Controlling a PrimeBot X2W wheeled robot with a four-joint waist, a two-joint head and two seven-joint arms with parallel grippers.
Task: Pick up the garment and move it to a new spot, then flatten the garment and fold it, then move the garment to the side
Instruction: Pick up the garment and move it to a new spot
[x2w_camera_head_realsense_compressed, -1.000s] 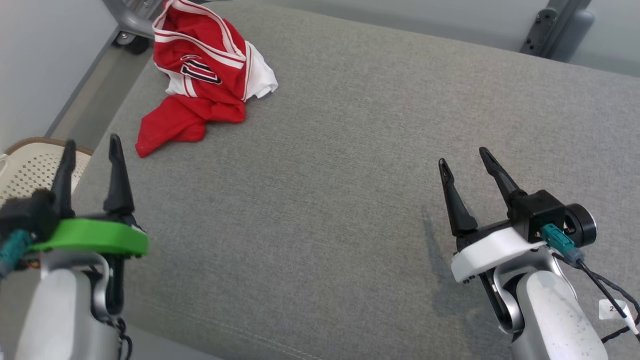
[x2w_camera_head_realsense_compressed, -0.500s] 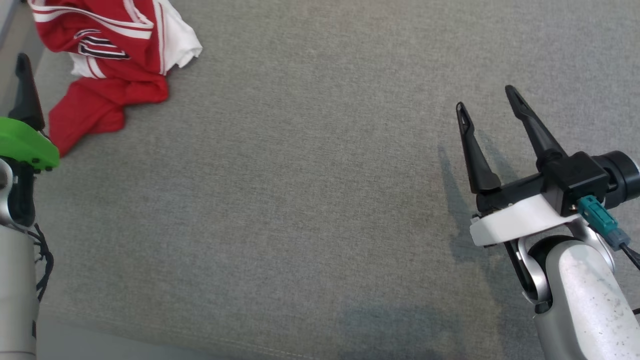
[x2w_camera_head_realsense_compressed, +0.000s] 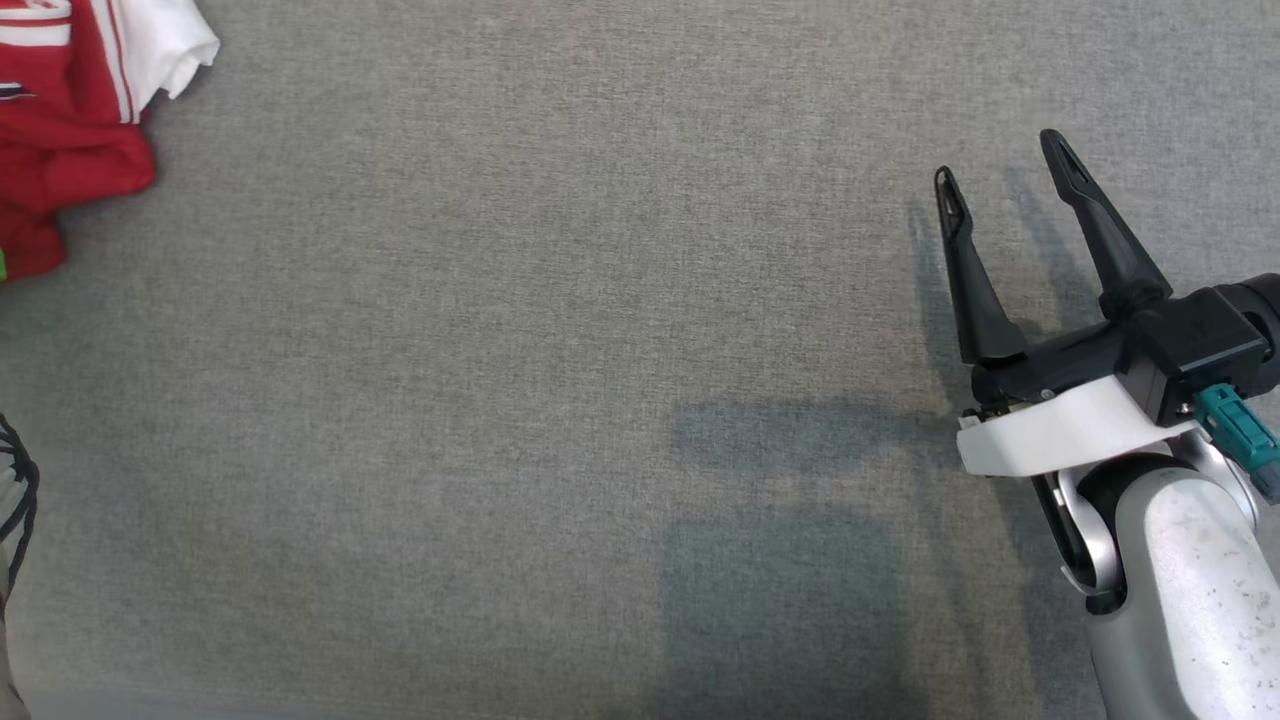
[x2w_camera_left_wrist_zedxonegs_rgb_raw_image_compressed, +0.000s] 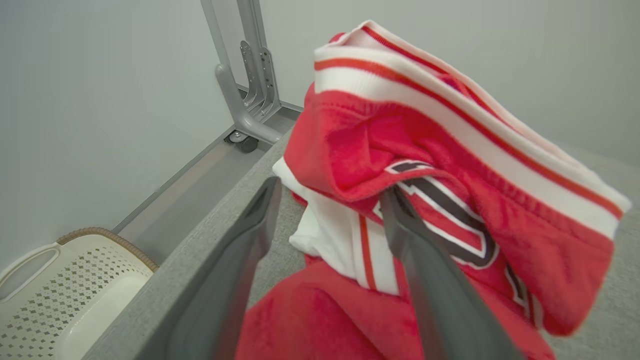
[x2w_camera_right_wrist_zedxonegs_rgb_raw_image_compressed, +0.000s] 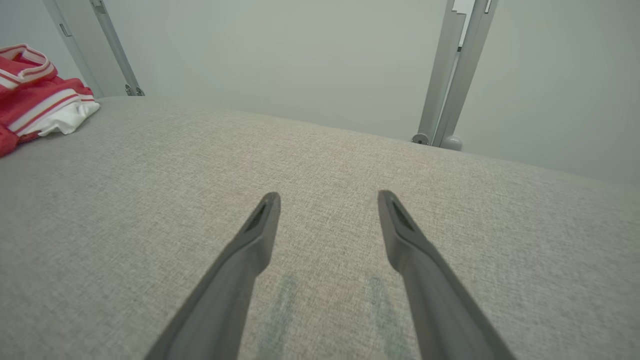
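Red-and-white garment (x2w_camera_left_wrist_zedxonegs_rgb_raw_image_compressed: 350, 145) bunched at the grey desk's (x2w_camera_head_realsense_compressed: 500, 350) left edge, my left pincer (x2w_camera_left_wrist_zedxonegs_rgb_raw_image_compressed: 330, 187) spread wide with one fingertip touching it, right pincer (x2w_camera_head_realsense_compressed: 1000, 158) wide, empty, above the desk.

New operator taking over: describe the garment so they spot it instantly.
Start at the wide grey fabric surface. At its far left lies the garment, crumpled in a heap. It is bright red with white striped trim, unlike the cream perforated basket on the floor.
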